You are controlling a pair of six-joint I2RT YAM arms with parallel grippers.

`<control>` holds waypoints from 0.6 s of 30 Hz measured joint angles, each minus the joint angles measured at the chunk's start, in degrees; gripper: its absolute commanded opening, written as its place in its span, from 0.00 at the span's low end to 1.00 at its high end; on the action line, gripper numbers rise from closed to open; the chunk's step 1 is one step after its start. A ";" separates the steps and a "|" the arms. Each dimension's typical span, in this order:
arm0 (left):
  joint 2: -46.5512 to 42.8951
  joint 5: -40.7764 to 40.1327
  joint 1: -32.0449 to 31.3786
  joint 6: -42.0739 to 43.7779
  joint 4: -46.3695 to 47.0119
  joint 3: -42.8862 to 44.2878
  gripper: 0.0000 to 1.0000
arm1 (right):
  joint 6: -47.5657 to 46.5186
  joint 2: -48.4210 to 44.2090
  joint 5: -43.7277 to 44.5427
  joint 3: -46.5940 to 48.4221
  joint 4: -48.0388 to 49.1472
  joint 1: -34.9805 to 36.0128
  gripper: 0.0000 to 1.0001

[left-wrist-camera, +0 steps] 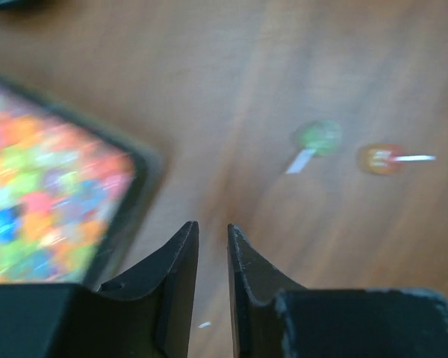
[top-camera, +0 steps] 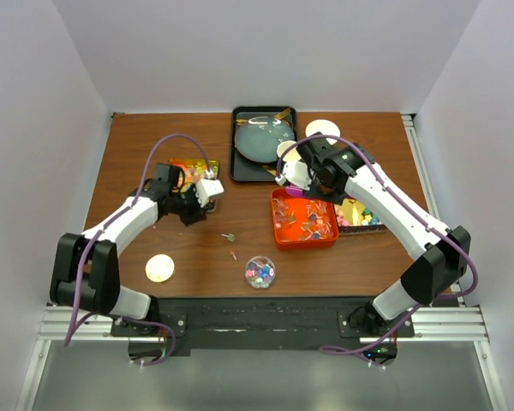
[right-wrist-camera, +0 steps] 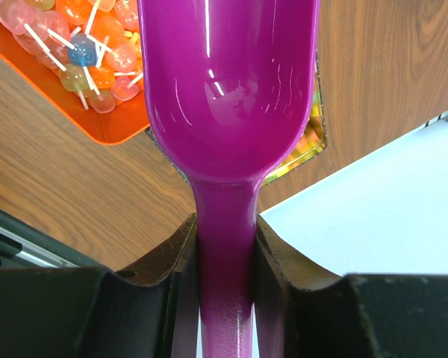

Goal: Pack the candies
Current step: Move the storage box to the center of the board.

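Right tool [right-wrist-camera: 225,224] clamps a glossy purple scoop [right-wrist-camera: 228,89] by the orange lollipop tray [right-wrist-camera: 127,125]. Left tool [left-wrist-camera: 211,233], narrowly parted and empty, hangs near a round green lollipop [left-wrist-camera: 319,137].

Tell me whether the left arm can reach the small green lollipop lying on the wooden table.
Probably yes: the small green lollipop lies ahead of the left gripper with nothing between them, though its jaws stand narrow.

The purple plastic scoop [right-wrist-camera: 228,89] is gleaming glossy over the matt wood-grain table [right-wrist-camera: 56,190], glassy candies [right-wrist-camera: 82,52] and orange plastic tray [right-wrist-camera: 125,125].
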 measured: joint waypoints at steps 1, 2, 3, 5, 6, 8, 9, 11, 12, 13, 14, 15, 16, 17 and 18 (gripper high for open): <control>-0.28 0.87 -1.14 0.00 -0.59 -0.68 0.26 | 0.02 0.02 -0.07 0.15 0.00 0.00 0.00; -0.42 1.36 -2.29 -0.11 -0.92 -1.25 0.26 | 0.00 0.02 -0.13 0.35 0.00 0.00 0.00; -0.48 1.66 -3.93 -0.31 -1.01 -1.95 0.26 | 0.02 0.02 -0.13 0.70 -0.04 0.00 0.00; -0.48 2.34 -7.93 -1.18 -1.03 -3.28 0.25 | 0.00 0.02 -0.13 1.36 -0.04 0.00 0.00; -0.48 2.51 -9.14 -1.70 -0.94 -3.61 0.25 | 0.00 0.02 -0.13 1.53 -0.02 0.00 0.00; -0.24 3.17 -12.07 -3.15 -0.61 -4.02 0.24 | 0.02 0.02 -0.13 1.70 0.00 0.00 0.00; -0.07 3.32 -13.11 -3.76 -0.42 -4.04 0.26 | 0.02 0.02 -0.13 1.70 -0.02 0.00 0.00; 0.24 3.56 -14.38 -6.27 0.26 -4.04 0.43 | 0.02 0.02 -0.13 1.70 -0.02 0.00 0.00; 0.24 3.52 -14.58 -6.99 0.50 -3.98 0.48 | 0.02 0.02 -0.11 1.70 -0.02 0.00 0.00; 0.17 3.37 -14.58 -8.24 0.63 -3.69 0.55 | 0.02 0.00 -0.09 1.70 -0.02 0.00 0.00; 0.07 2.71 -14.51 -9.51 0.87 -3.23 0.58 | 0.02 0.00 -0.09 1.70 -0.02 0.00 0.00; -0.20 1.79 -14.27 -10.69 1.25 -2.58 0.61 | 0.02 0.00 -0.09 1.70 0.00 0.00 0.00; -0.61 1.01 -13.86 -11.78 1.57 -1.77 0.66 | 0.02 0.00 -0.07 1.68 0.00 0.00 0.00; -1.11 0.07 -13.00 -12.94 2.21 -0.90 0.67 | 0.02 -0.02 -0.07 1.66 0.00 0.00 0.00; -1.60 -0.98 -11.89 -14.21 2.89 0.11 0.67 | 0.02 -0.02 -0.07 1.64 0.02 0.00 0.00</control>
